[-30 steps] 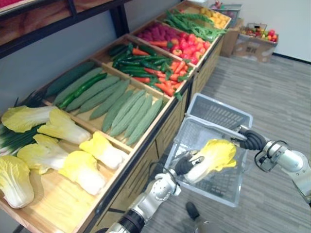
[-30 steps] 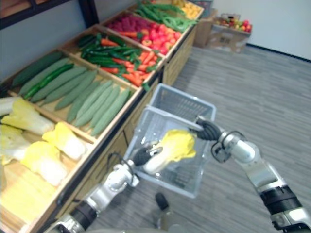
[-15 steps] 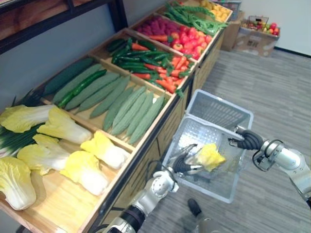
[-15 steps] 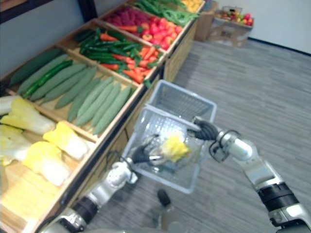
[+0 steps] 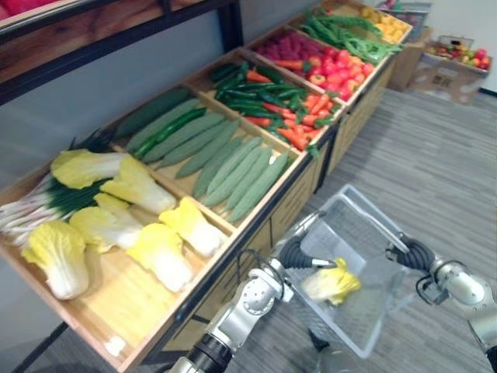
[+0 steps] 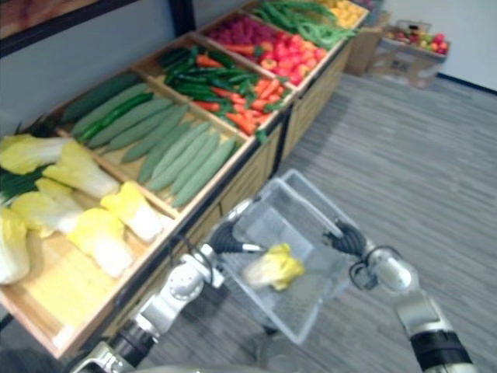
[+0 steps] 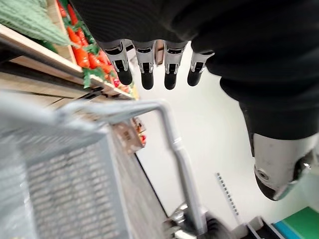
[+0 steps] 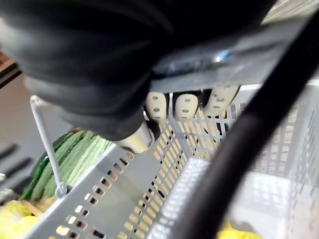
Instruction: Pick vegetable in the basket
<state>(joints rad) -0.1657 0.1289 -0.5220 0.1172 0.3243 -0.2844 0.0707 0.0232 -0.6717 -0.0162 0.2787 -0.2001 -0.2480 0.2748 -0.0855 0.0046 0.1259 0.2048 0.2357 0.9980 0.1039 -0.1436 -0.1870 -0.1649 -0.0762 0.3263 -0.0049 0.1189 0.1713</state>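
Though left hand (image 5: 297, 253) holds nothing, yellow-white napa cabbage (image 5: 331, 284) lies in grey perforated plastic basket (image 5: 363, 221)

Left: wooden produce shelf (image 5: 116, 299). Left hand at basket's left rim, fingers (image 7: 145, 69) straight, spread. Cabbage on basket floor, centre. Right hand (image 5: 413, 254) curled round the right-side wire handle (image 7: 172, 134).

Left hand (image 7: 164, 55): fingers straight in a row, thumb apart, nothing held.
Basket (image 7: 65, 179): grey perforated wall lay below the fingertips.
Handle (image 7: 174, 144): pale bar stood raised, clear of the fingers.
Carrots (image 7: 79, 55): lay on the wooden shelf (image 7: 35, 50) behind the basket.
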